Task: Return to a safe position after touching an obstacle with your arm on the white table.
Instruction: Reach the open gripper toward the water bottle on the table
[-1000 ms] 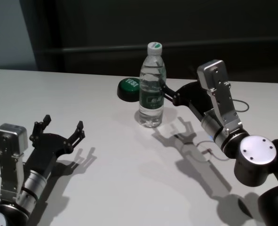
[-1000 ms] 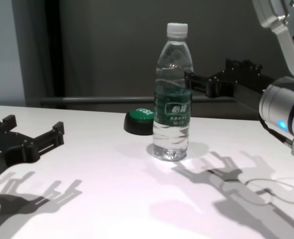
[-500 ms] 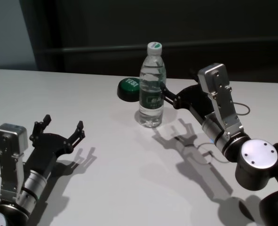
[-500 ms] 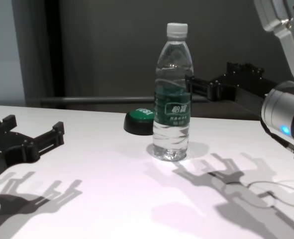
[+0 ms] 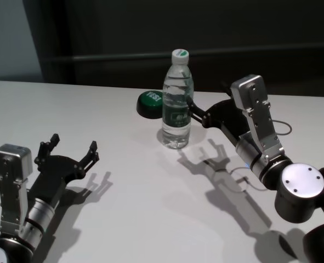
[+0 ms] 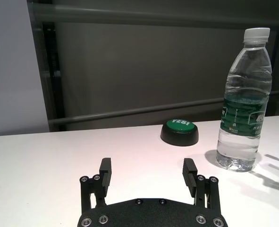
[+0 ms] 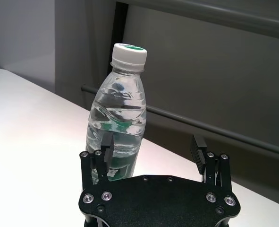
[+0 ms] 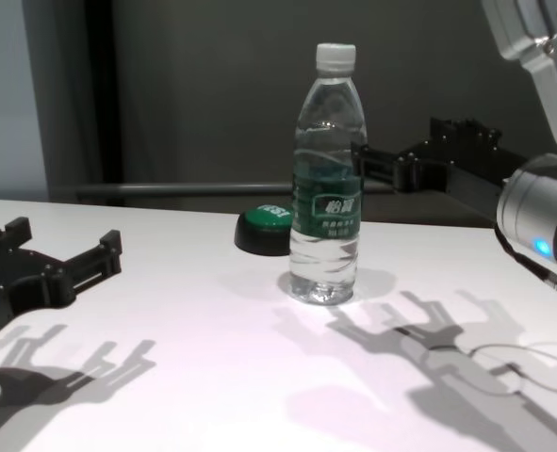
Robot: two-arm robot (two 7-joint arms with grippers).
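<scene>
The obstacle, a clear water bottle (image 5: 177, 104) with a white cap and a dark green label, stands upright on the white table (image 5: 151, 208), towards its far middle. It also shows in the chest view (image 8: 327, 188), left wrist view (image 6: 243, 109) and right wrist view (image 7: 118, 123). My right gripper (image 5: 205, 101) is open and empty, level with the label on the bottle's right side. One of its fingers (image 7: 106, 146) lies right beside the bottle; I cannot tell if it touches. My left gripper (image 5: 73, 143) is open and empty, low at the near left, far from the bottle.
A low black dome button with a green top (image 5: 149, 101) sits just behind and left of the bottle. A thin cable (image 5: 282, 125) loops on the table by my right arm. A dark wall with a rail runs behind the table's far edge.
My right arm has shifted slightly back and down, its gripper still open beside the bottle. The bottle and my left arm have not moved.
</scene>
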